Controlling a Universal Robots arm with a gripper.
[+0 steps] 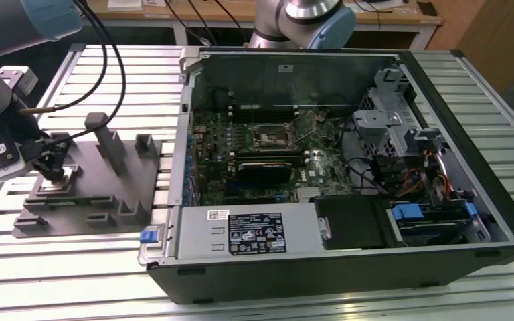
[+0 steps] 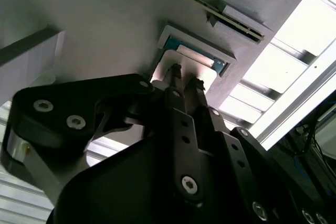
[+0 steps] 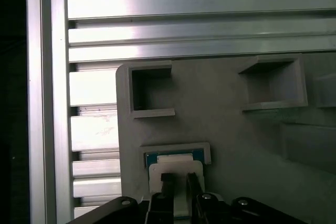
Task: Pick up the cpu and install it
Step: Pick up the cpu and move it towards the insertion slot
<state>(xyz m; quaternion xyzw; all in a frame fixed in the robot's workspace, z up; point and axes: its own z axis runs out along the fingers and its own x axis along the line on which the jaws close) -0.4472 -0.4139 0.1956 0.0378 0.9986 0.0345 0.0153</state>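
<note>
Exterior view: a fixture plate (image 1: 86, 178) lies at lower left of the frame on a slatted table (image 1: 69, 274). Beside it an open computer case (image 1: 328, 277) fills centre and right, a socket (image 1: 272, 136) at its middle. The gripper (image 1: 53, 175) hangs at the plate's left end. In the first wrist view, the cpu (image 3: 174, 159) lies in a recess beneath it.

One cpu (image 3: 173, 157) apparently; one fixture plate (image 1: 88, 170); one case (image 1: 328, 274).

CPU (image 3: 176, 159): small flat square with a silvery-white metal top and a thin blue-green rim. It lies flat and level in a shallow framed pocket of the grey fixture plate (image 3: 236, 145), near the plate's edge at the exterior view's left. Both my wrist views show it sitting square to the pocket walls (image 2: 191, 55).
</note>
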